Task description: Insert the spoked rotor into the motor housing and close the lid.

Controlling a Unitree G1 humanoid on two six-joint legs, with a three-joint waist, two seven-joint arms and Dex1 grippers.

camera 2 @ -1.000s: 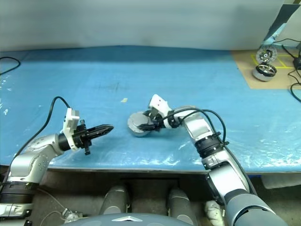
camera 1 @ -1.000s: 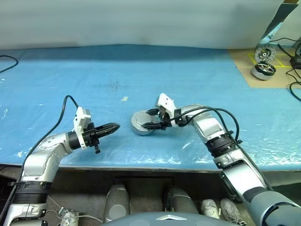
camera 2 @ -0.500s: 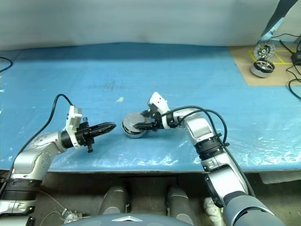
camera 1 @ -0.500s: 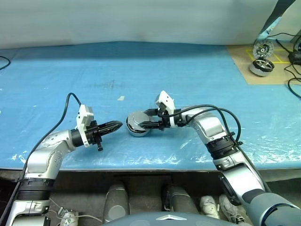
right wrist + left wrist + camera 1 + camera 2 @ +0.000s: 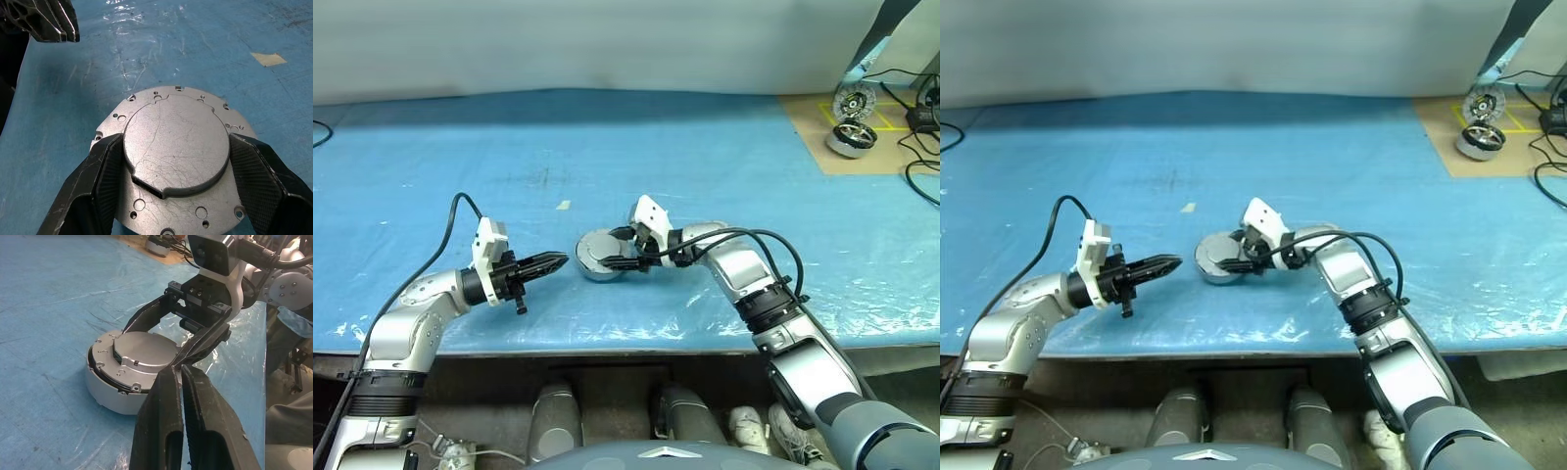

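A black cable (image 5: 450,220) is looping up from the left arm at the left side of the blue-covered worktop (image 5: 724,147). The left hand (image 5: 560,260) is hanging just above the worktop near its front edge, lying roughly level and pointing toward the middle, with its two black fingers (image 5: 188,421) pressed together and holding nothing. Its tips are sitting just beside the motor housing (image 5: 597,257), apart from it.

The motor housing is resting on the worktop near the centre, toward the front edge. It is showing as a low round silver body with a flat silver plate dotted with small holes on top, and a raised round disc (image 5: 175,147) in the middle of that plate. I cannot tell whether this top is the lid, and the inside of the housing is hidden.

The right hand (image 5: 618,252) is reaching in from the right, tilted a little downward, with its fingers spread wide to either side of the raised disc. In the right wrist view both pads (image 5: 110,169) are lying against the disc's edge, so the hand is gripping it there.

A small pale scrap of tape (image 5: 564,205) is lying on the worktop behind the housing.

Far to the right, at the back corner, a brown board (image 5: 822,132) is carrying two silver spoked wheels (image 5: 849,140), with black cables (image 5: 918,181) beside them.
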